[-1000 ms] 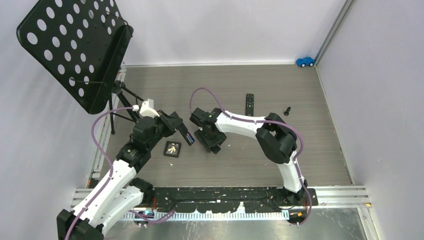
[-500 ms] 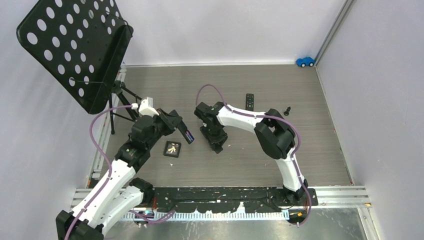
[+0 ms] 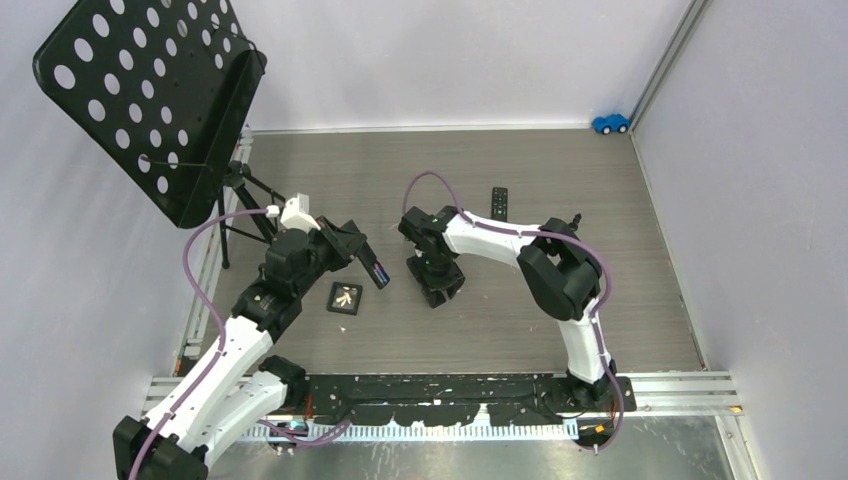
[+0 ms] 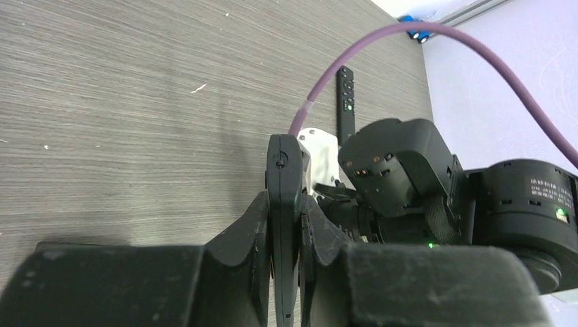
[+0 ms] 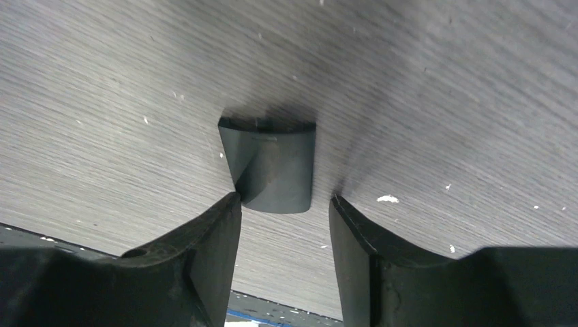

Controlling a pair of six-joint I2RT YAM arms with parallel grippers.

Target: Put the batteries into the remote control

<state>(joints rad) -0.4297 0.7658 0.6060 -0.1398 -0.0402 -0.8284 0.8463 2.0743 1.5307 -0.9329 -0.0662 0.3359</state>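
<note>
My left gripper [image 4: 283, 204] is shut on a black remote control [image 4: 283, 170], held edge-on above the table; in the top view the remote [image 3: 376, 270] slants out of the left gripper [image 3: 362, 258]. Small blue and orange marks show on its face; whether they are the batteries is too small to tell. My right gripper [image 5: 284, 203] points down at the table, open, its left fingertip [image 5: 228, 211] touching the near corner of a small black curved cover plate [image 5: 272, 167] that lies flat. In the top view the right gripper [image 3: 440, 287] hides that plate.
A second black remote [image 3: 499, 203] lies on the table beyond the right arm. A small black square tray [image 3: 345, 298] with pale pieces sits below the left gripper. A perforated music stand [image 3: 150, 100] stands at the far left. A blue toy car [image 3: 610, 123] sits in the far right corner.
The right arm has swung a little to the right, carrying its gripper along the table, and its jaws have narrowed. The left arm and the held remote have stayed in place.
</note>
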